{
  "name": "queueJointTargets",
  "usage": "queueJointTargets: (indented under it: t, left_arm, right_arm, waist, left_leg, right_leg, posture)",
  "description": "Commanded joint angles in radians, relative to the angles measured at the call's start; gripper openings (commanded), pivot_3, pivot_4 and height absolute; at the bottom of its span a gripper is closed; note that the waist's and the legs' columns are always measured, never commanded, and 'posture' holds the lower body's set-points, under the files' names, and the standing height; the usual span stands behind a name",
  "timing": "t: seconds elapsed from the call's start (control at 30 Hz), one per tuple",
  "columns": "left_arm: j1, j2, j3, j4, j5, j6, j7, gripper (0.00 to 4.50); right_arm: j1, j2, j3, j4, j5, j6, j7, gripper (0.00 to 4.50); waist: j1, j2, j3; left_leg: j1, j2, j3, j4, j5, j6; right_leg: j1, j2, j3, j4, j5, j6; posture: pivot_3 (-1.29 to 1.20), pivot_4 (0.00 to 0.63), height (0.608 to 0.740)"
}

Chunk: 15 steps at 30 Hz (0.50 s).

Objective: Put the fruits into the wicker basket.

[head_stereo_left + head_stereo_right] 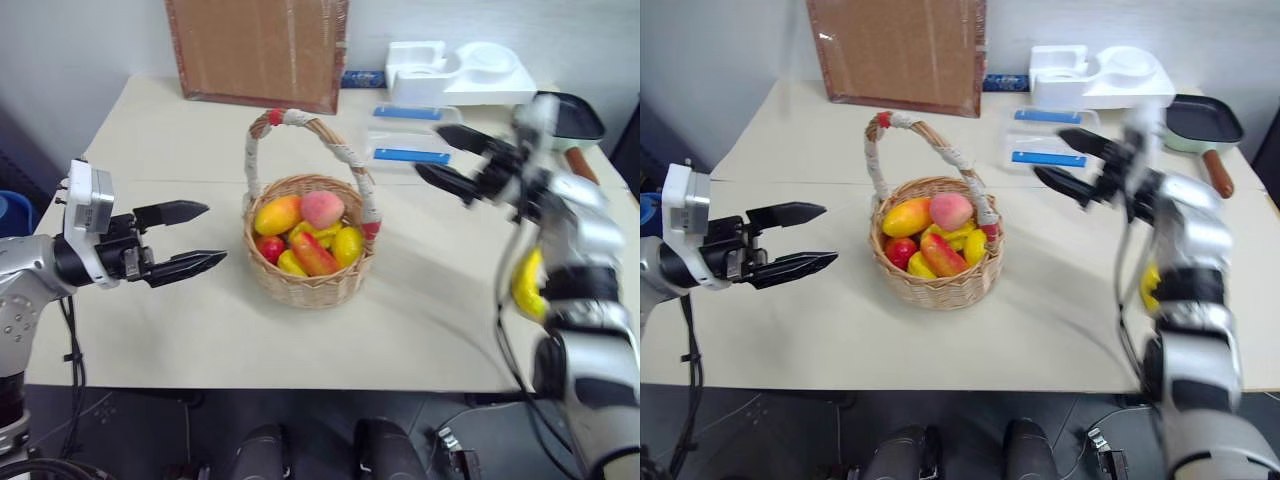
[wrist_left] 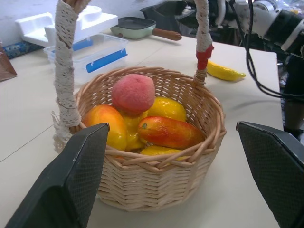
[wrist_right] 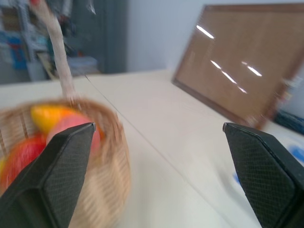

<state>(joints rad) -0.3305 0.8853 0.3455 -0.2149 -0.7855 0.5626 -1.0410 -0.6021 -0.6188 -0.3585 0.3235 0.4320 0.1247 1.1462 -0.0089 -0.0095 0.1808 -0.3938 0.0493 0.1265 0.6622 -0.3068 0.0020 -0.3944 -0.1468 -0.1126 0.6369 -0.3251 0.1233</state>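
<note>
The wicker basket (image 1: 312,288) stands mid-table, its wrapped handle (image 1: 352,165) arching over it. Inside lie a pink peach (image 1: 322,208), an orange mango (image 1: 278,214), a red apple (image 1: 270,247), a yellow lemon (image 1: 347,245) and a red-orange mango (image 1: 313,254). A yellow banana (image 2: 225,72) lies on the table to the right of the basket, partly behind my right arm. My left gripper (image 1: 213,233) is open and empty, level with the basket and just left of it. My right gripper (image 1: 430,150) is open and empty, up to the right of the handle.
A cork board (image 1: 258,50) leans on the back wall. A clear plastic box with blue clips (image 1: 410,140), a white tray (image 1: 460,72) and a green pan (image 1: 570,115) sit at the back right. The table's front edge (image 1: 260,385) runs well in front of the basket.
</note>
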Motion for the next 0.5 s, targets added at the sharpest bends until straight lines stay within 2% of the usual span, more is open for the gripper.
queueJointTargets:
  t: [0.03,0.17,0.27,0.4,0.5]
  left_arm:
    - [-0.025,-0.022,-0.02,0.011,0.013,-0.04,-0.026,4.5]
    - [-0.052,-0.022,-0.108,0.05,0.06,-0.073,-0.104,4.5]
    - [-0.087,-0.037,-0.142,0.067,0.066,-0.074,-0.124,4.5]
    - [-0.114,-0.05,-0.16,0.073,0.065,-0.066,-0.141,4.5]
    - [-0.121,-0.062,-0.159,0.067,0.067,-0.078,-0.142,4.5]
  right_arm:
    - [0.283,-0.024,-0.16,-0.36,0.031,-0.017,-0.111,4.48]
    - [0.648,0.086,-0.338,-0.545,-0.015,-0.11,-0.267,4.48]
    - [0.821,0.165,-0.401,-0.542,-0.04,-0.196,-0.328,4.48]
    - [0.959,0.21,-0.416,-0.53,-0.02,-0.208,-0.363,4.48]
    - [0.977,0.196,-0.397,-0.57,0.024,-0.159,-0.391,4.48]
  waist:
    - [0.008,0.0,0.0]
    - [0.005,0.0,0.0]
    - [0.005,-0.001,-0.001]
    - [-0.006,-0.001,-0.001]
    - [-0.019,-0.001,-0.001]
  left_leg:
    - [0.001,0.0,0.0,0.0,0.0,0.0]
    - [0.005,0.001,0.006,0.0,0.001,0.0]
    - [0.007,0.001,0.009,0.001,0.001,-0.001]
    - [0.008,0.001,0.008,0.0,0.001,0.0]
    - [0.009,0.001,0.007,0.0,0.001,0.0]
  right_leg:
    - [0.0,0.0,0.0,0.001,0.0,0.0]
    - [0.001,0.001,0.004,0.0,0.0,0.0]
    - [0.004,0.002,0.004,-0.003,0.0,0.0]
    - [0.003,0.002,0.009,-0.005,0.0,0.0]
    - [0.002,0.002,0.009,-0.002,0.0,0.0]
  posture:
    - [0.0,0.15,0.74]
    - [0.0,0.15,0.74]
    - [0.0,0.15,0.74]
    - [0.0,0.15,0.74]
    - [0.0,0.15,0.74]
